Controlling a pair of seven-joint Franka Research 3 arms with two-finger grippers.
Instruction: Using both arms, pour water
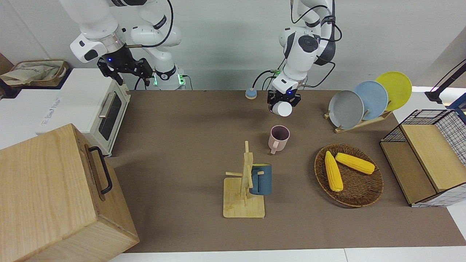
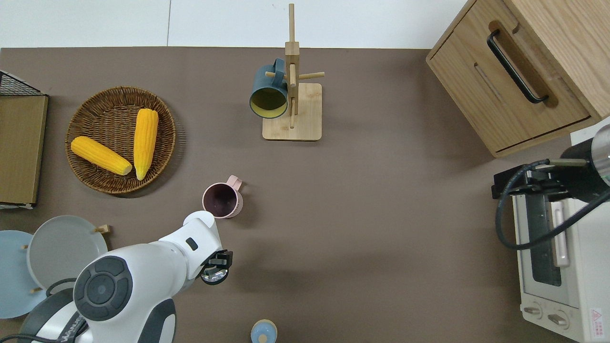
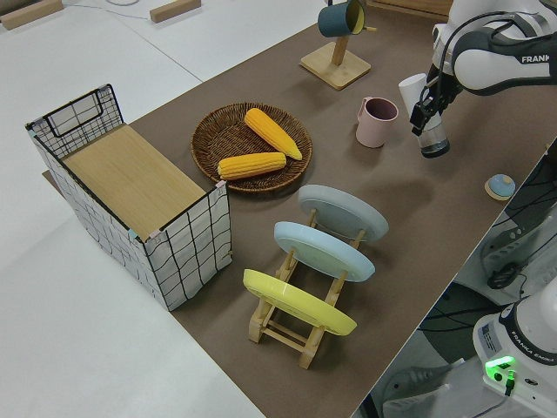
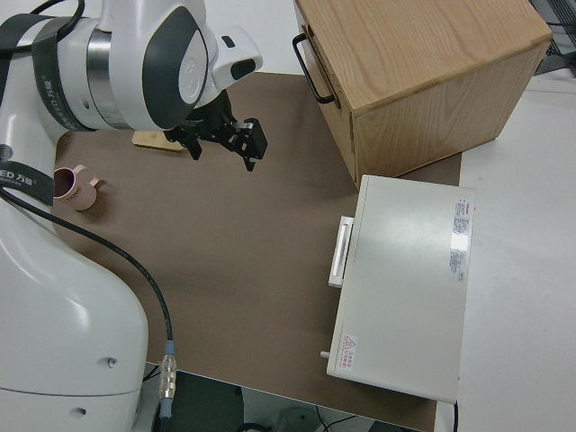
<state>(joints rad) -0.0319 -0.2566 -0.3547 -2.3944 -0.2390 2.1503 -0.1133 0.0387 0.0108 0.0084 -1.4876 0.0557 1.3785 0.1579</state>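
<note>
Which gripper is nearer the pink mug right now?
Left. The left gripper is up beside the pink mug, holding a white bottle; the right gripper is in front of the toaster oven.

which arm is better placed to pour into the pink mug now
Left. Its claw already holds a white cup just beside the pink mug, on the robots' side. The right claw is empty in front of the toaster oven.

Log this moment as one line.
left end effector: holds white bottle | pink mug: upright on table | right arm: parked
</note>
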